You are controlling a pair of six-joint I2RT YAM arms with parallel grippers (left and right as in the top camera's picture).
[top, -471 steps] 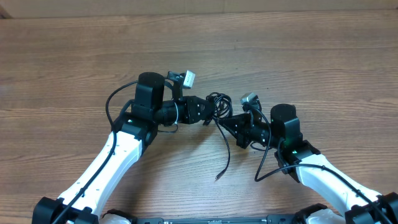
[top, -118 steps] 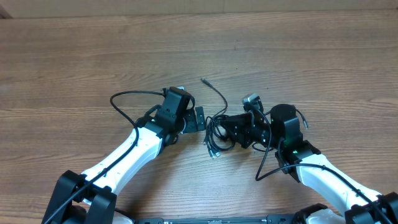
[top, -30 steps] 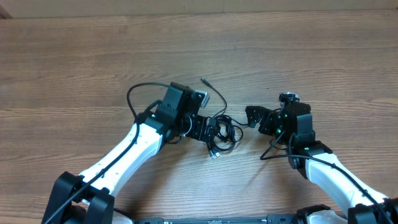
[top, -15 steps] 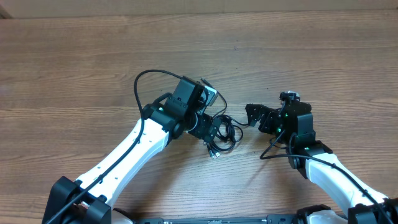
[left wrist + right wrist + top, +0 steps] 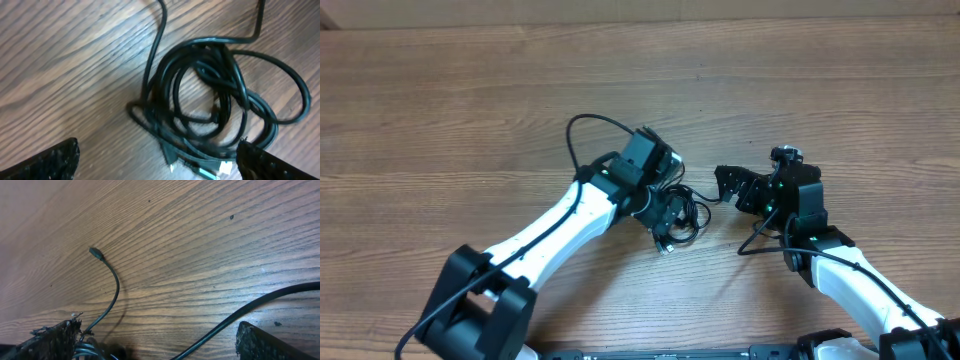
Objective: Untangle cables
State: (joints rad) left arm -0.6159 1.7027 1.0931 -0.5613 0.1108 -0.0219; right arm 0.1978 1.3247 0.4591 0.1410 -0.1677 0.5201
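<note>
The wooden table (image 5: 430,100) fills the overhead view. The left arm (image 5: 555,228) reaches in from 7 o'clock and has swung further toward the centre than half a second ago; the right arm (image 5: 850,285) comes from 5 o'clock and has held its pose over the last second. The left gripper (image 5: 160,164) hangs with its fingers spread wide over the cables (image 5: 210,110), closed on nothing. The right gripper (image 5: 728,186), also wide open and empty, stands apart at the bundle's 3 o'clock, where seconds ago it was on it. The cables lie knotted just right of centre, one plug (image 5: 665,250) at the knot's 6 o'clock.
</note>
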